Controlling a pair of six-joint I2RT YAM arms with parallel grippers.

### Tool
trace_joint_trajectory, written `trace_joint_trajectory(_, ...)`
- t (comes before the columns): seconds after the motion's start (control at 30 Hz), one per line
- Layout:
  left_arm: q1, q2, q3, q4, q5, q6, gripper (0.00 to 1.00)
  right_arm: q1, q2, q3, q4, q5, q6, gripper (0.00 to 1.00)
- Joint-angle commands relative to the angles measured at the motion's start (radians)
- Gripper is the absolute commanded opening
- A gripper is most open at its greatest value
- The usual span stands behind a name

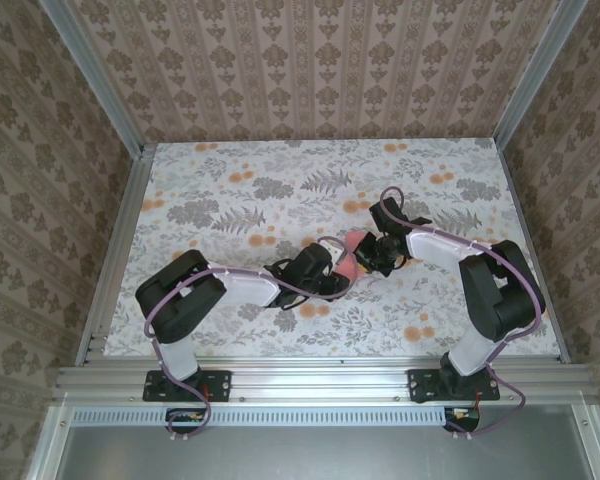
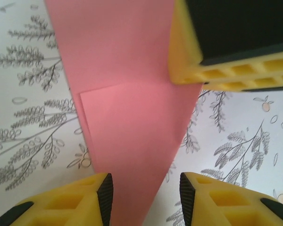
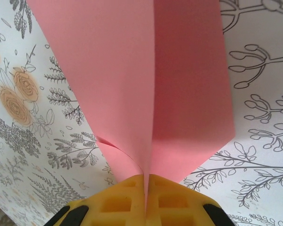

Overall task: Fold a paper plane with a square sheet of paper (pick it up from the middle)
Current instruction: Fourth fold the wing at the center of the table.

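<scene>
The pink-red sheet of paper [image 1: 354,256] is folded along a lengthwise crease and held just above the table between the two arms. My right gripper [image 3: 146,188] is shut on the sheet of paper [image 3: 132,70] at that crease, and two flaps spread away from it. In the left wrist view the sheet of paper [image 2: 132,122] narrows to a point and runs down between the fingers of my left gripper [image 2: 146,197], which is open. The paper lies close to the left pad and apart from the right pad. The right gripper's yellow finger [image 2: 226,52] shows at the top right of that view.
The table [image 1: 230,200] has a flower-and-leaf printed cover with small orange blooms [image 1: 263,240]. Patterned walls and metal rails [image 1: 115,240] close it in on three sides. Both arms meet near the table's middle [image 1: 340,265].
</scene>
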Motion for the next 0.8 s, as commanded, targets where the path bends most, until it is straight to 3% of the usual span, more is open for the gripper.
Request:
trace_joint_trajectory(0.0, -0.019, 0.020, 0.049, -0.041, -0.066, 0.053, 0.42, -0.005, 0.010, 0.012, -0.017, -0.013, 0.046, 0.00)
trace_joint_trajectory(0.33, -0.036, 0.051, 0.076, -0.060, -0.081, 0.079, 0.41, -0.019, 0.012, 0.000, 0.006, -0.043, 0.079, 0.00)
trace_joint_trajectory(0.63, -0.037, 0.072, 0.096, -0.082, -0.096, 0.075, 0.31, -0.026, 0.010, -0.013, 0.039, -0.089, 0.105, 0.02)
trace_joint_trajectory(0.77, -0.035, 0.073, 0.096, -0.085, -0.093, 0.070, 0.23, -0.034, 0.004, -0.013, 0.037, -0.096, 0.087, 0.15)
